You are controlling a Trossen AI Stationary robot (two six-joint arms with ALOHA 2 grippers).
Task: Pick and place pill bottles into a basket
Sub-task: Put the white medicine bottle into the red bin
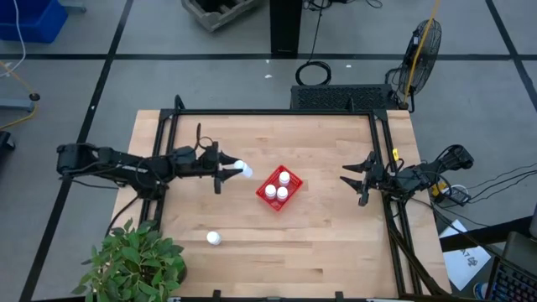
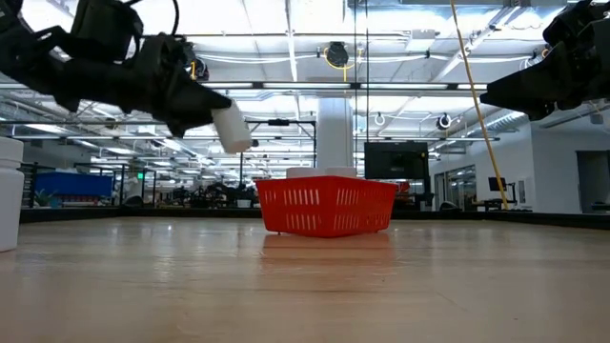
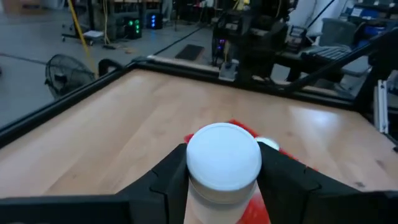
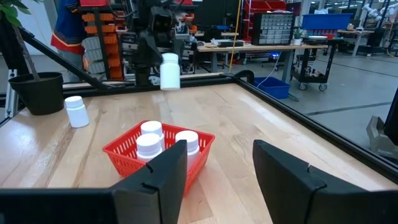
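Carried bottle: clamped between the left gripper fingers.
Basket: just ahead, below; centre over free corner before releasing.
Right gripper: open, empty, waiting.

In the left wrist view the held pill bottle filled the middle and ran off the picture's lower edge, and it hid nearly all of the basket; only a red sliver and part of one white cap showed behind it. In the low view the basket's wall screened the bottles inside, and a loose bottle was cut by the picture's edge. The right claw stood partly beyond that picture's border.
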